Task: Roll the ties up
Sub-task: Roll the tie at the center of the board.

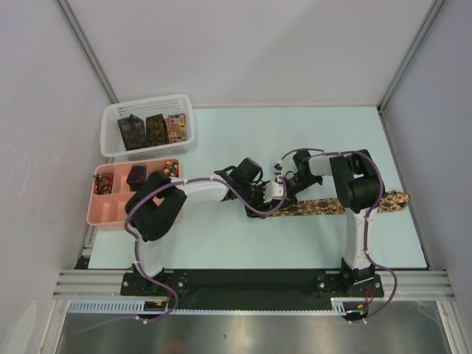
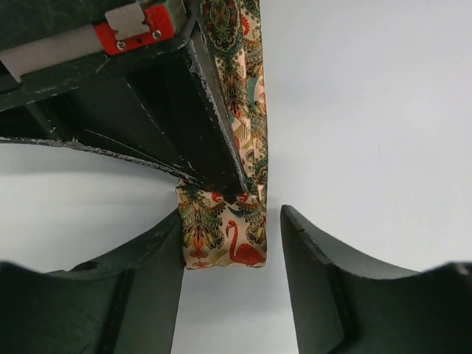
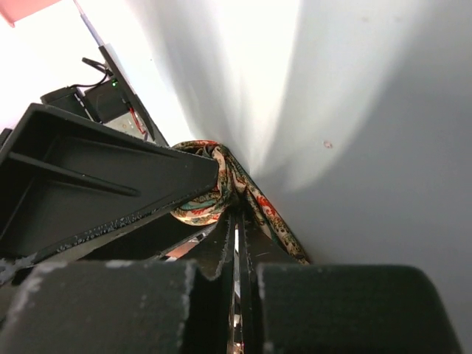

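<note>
While the tie [image 1: 332,204] lies stretched rightward across the tabletop [image 1: 243,133], overhead shows both arms meeting at its left end.

Left wrist: left gripper [image 2: 230,221] apart, straddling the folded-over end.

Right wrist: right gripper [image 3: 236,221] closed, tips at the fold, fabric looping round them.

Judgement: pin the fold, close left squarely on the end, turn tight with edges aligned.

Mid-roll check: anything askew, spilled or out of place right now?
Nothing spilled or damaged. One thing to watch: the tie lies stretched across the table and its far end reaches the right edge, perhaps just over it. Its folded start sits between the open left fingers, with the shut right fingers seemingly pinching it.
</note>
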Controlling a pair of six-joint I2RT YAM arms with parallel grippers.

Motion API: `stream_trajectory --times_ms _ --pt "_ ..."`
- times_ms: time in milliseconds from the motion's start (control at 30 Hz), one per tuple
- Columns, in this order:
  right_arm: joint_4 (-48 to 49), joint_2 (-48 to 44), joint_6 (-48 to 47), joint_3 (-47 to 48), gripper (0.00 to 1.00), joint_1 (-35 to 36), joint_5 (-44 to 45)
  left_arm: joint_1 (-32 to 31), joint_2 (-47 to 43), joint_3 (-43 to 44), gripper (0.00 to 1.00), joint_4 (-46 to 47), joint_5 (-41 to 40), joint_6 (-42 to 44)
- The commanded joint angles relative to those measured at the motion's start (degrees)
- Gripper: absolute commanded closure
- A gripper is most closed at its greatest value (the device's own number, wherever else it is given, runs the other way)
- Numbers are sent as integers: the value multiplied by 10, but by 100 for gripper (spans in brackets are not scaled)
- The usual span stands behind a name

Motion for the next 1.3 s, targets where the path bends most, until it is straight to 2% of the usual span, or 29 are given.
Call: stream_trajectory --times_ms 0,133,233,333,467,533,567,600,733,767,967,1133,1267 --pt "26 54 34 -20 100 20 97 1 -19 -21 45 11 11 -12" --pt "29 60 42 -17 100 25 91 1 -10 5 67 -1 0 -18" --pt "41 61 61 -12 100 35 79 9 -4 42 76 -76 1 34" --pt "72 50 93 -11 100 46 62 16 -1 71 81 -159 -9 84" --pt "53 23 74 -2 98 33 39 15 6 78 83 -194 -42 89" --pt "47 -4 67 -12 92 15 32 11 21 79 83 -193 -45 70" --pt "38 -31 59 -22 84 -4 31 9 29 83 83 -188 -46 63" --pt "32 -46 55 -25 80 -14 30 7 36 86 83 -187 -45 57" --pt "18 -87 50 -34 78 -34 10 -4 65 101 82 -177 -53 32" --pt "21 -89 54 -34 75 -32 5 -6 67 102 82 -169 -53 29" --pt "61 -62 86 -23 73 4 0 -8 71 101 82 -162 -59 22" --pt "80 -37 106 -23 62 17 -3 -8 69 98 81 -163 -59 25" --pt "100 -43 127 -30 60 22 -5 -8 70 100 81 -163 -54 25"
